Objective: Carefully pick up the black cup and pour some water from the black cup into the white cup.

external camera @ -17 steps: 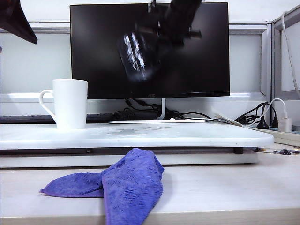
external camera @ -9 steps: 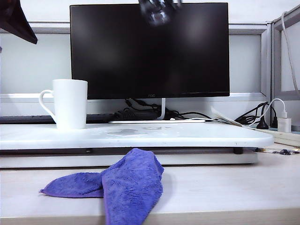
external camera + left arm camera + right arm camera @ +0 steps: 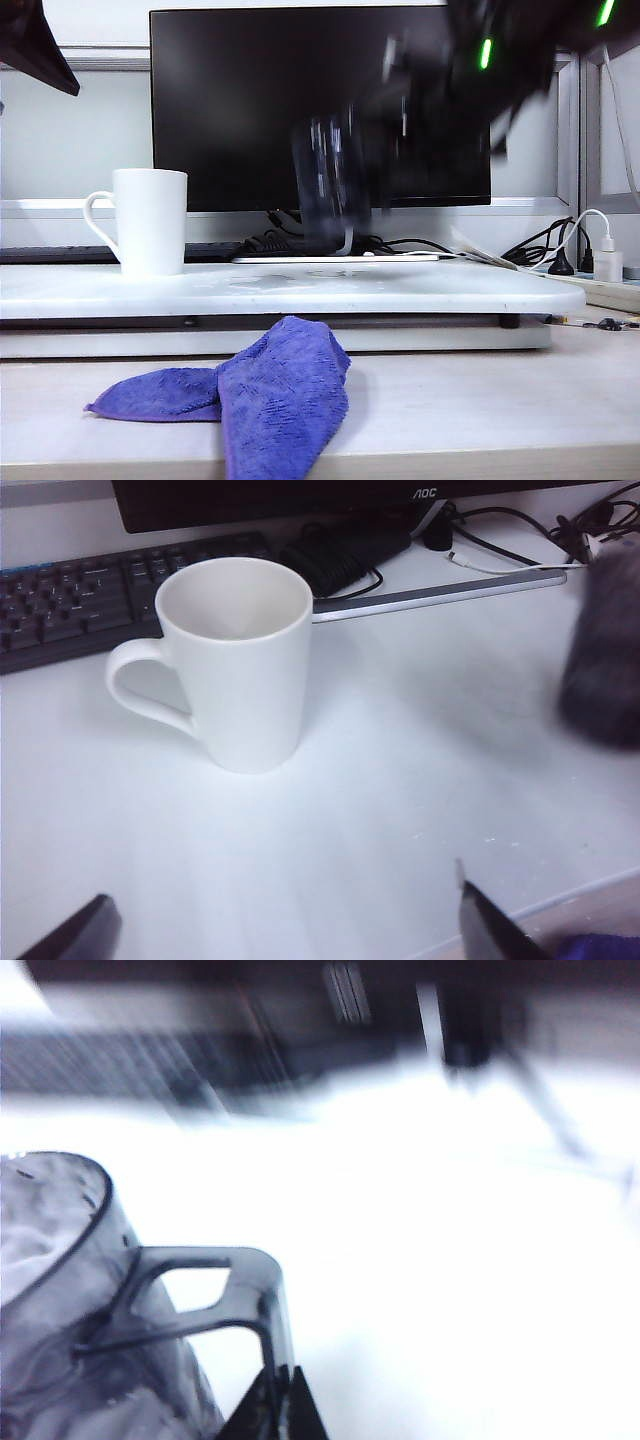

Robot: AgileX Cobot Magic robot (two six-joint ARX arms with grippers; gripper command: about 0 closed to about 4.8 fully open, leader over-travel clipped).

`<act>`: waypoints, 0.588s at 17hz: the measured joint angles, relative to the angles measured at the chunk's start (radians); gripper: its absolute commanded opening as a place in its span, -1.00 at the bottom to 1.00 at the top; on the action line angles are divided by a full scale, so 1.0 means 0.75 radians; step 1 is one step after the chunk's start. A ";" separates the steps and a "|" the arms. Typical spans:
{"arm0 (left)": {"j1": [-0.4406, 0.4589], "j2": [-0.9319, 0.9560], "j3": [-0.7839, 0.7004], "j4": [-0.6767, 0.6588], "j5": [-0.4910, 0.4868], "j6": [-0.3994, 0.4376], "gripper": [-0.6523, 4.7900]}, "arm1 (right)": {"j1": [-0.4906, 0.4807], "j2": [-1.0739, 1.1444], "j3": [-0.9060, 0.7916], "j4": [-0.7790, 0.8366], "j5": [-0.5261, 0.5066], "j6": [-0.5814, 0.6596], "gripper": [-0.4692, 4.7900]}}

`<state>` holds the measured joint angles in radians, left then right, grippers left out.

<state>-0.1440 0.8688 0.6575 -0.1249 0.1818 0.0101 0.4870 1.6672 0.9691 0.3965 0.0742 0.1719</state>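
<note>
Black cup (image 3: 328, 180) upright in right pincer (image 3: 278, 1400), left pincer (image 3: 285, 920) agape

Your white surface (image 3: 420, 290) carries the white cup (image 3: 150, 235) at nine o'clock, upright, handle outward. A crumpled purple cloth (image 3: 270, 395) lies on the lower wooden surface (image 3: 500, 400) at six o'clock.

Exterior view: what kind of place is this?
Likely an office desk: a monitor, a keyboard behind the white cup, and a partition wall with plugged-in cables. The right tool holds the black cup over it.
</note>
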 measured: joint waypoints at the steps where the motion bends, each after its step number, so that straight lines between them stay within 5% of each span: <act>1: 0.000 0.000 0.000 0.000 0.000 0.000 1.00 | -0.009 0.065 -0.001 0.028 -0.002 0.002 -0.84; 10: -0.001 0.000 0.000 -0.042 0.000 0.003 1.00 | -0.073 0.292 0.120 0.181 -0.031 0.061 -0.84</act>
<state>-0.1444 0.8688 0.6575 -0.1562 0.1818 0.0124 0.4324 1.8862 1.0588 0.5323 0.0509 0.2176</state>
